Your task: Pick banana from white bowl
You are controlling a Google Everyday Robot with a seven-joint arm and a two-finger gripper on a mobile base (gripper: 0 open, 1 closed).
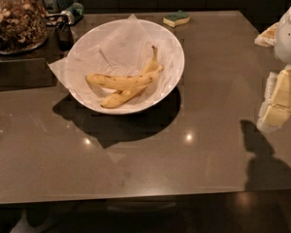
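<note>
The gripper [275,106] is hanging at the right edge of the frame, over the brown table [208,154] and well apart from the white bowl [178,52] sitting upper left of centre. Bare tabletop is stretching between them, leaving a way in from the right. The bowl's rim is rising around the banana [119,80], which is lying across a slimmer banana [117,99] and touching it. At upper left a glass jar of nuts [17,18] is crowding the bowl's left side. A sponge [176,18] is lying near its far rim.
</note>
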